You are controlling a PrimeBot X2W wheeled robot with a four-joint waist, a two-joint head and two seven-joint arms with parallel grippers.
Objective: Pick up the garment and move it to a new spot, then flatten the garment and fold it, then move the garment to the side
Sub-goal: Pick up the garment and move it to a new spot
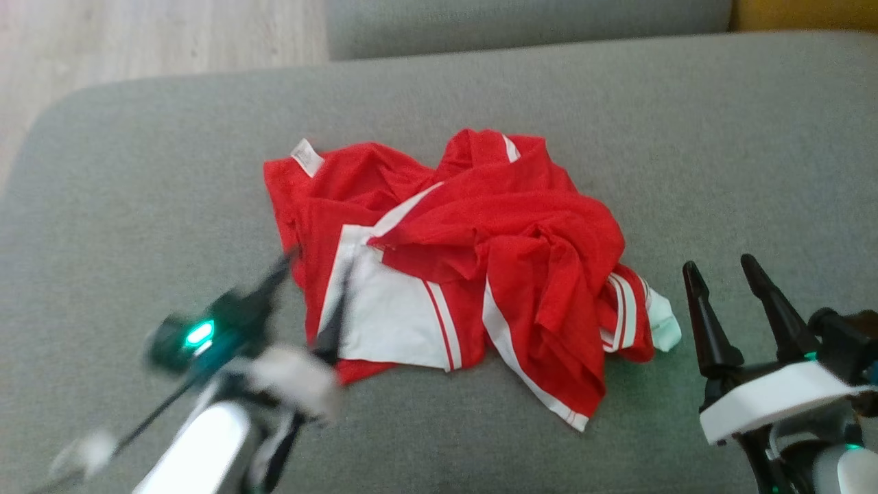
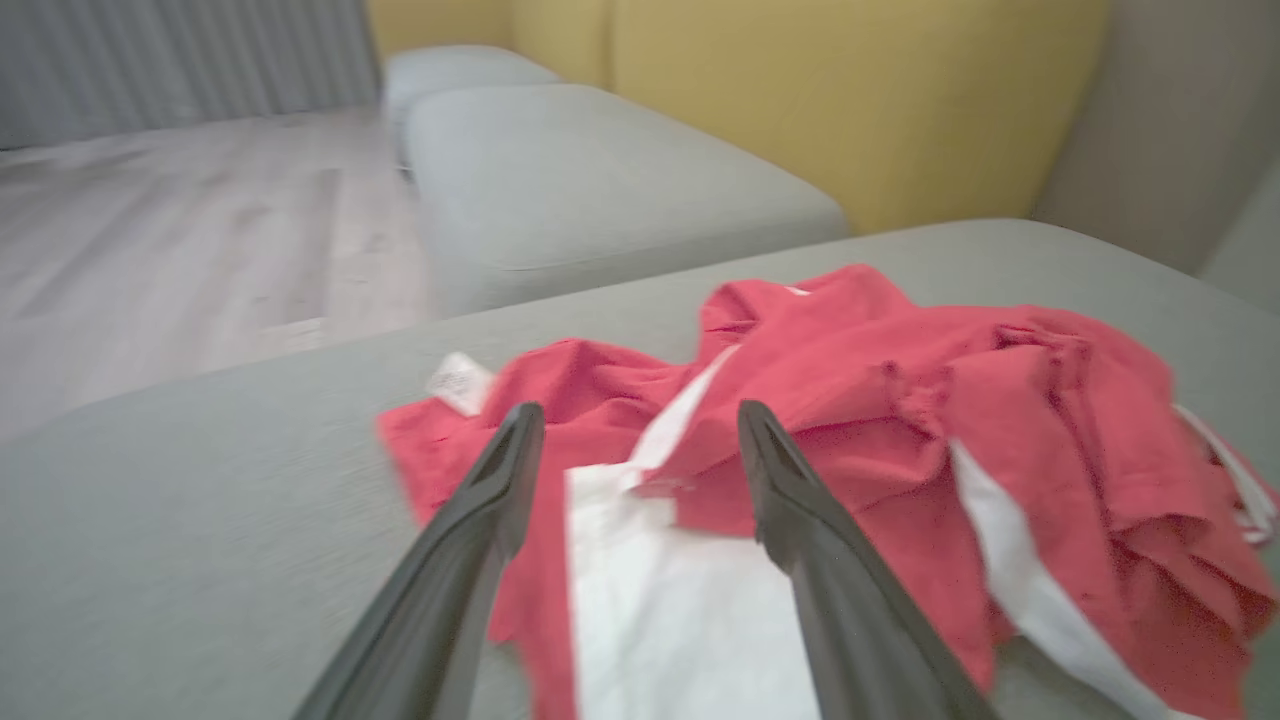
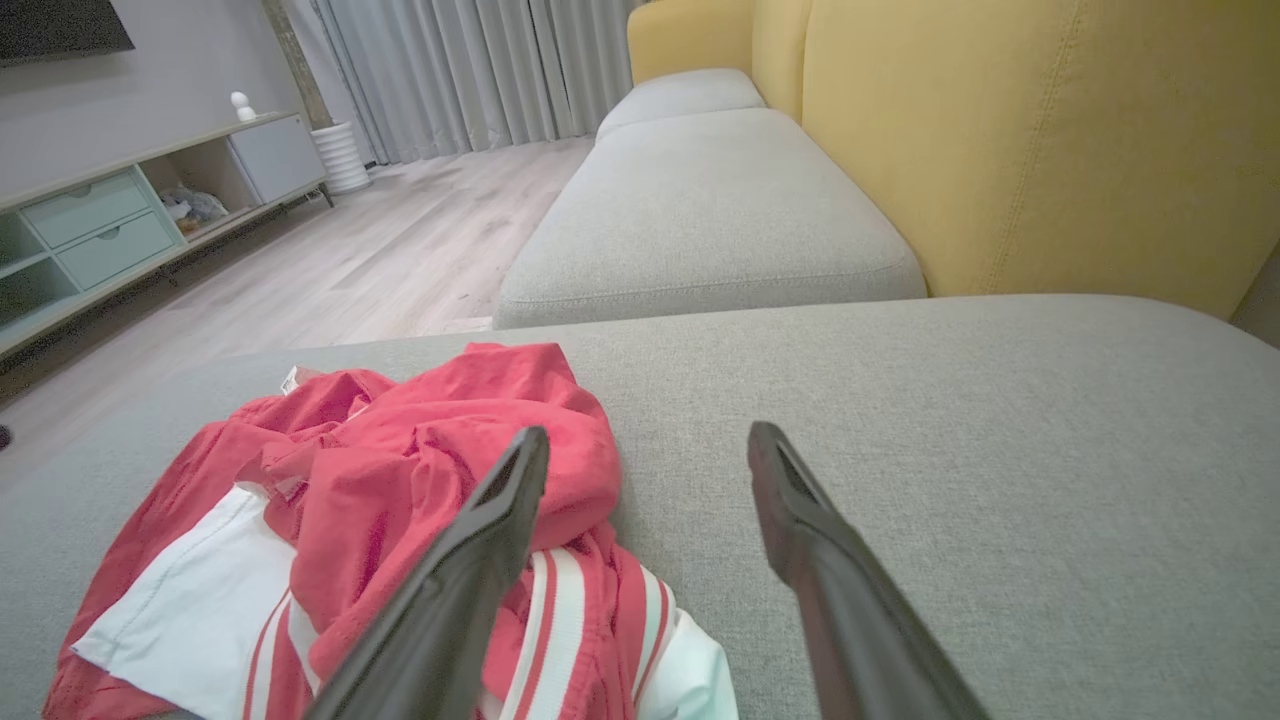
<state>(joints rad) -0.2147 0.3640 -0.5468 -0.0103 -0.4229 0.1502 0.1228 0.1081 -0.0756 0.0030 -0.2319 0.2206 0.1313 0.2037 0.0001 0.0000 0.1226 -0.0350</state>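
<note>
The garment [image 1: 473, 261] is a red top with white panels and stripes, lying crumpled in a heap on the grey sofa cushion [image 1: 137, 171]. A white label sticks out at its far left corner. My left gripper [image 1: 321, 264] is blurred and open, its fingers over the garment's near left edge; the left wrist view has the garment [image 2: 880, 420] just past the open left gripper [image 2: 640, 425]. My right gripper [image 1: 720, 267] stands open beside the heap's right end, apart from it. In the right wrist view the garment [image 3: 400, 470] lies to the left of the right gripper [image 3: 645, 440].
A second grey cushion [image 3: 700, 210] lies beyond this one, with a yellow backrest [image 3: 1000, 130] along the right. Wooden floor [image 3: 380, 250] runs past the cushion's far left edge. A low cabinet [image 3: 90, 230] stands by the wall. Bare cushion [image 3: 1000, 450] stretches to the right of the garment.
</note>
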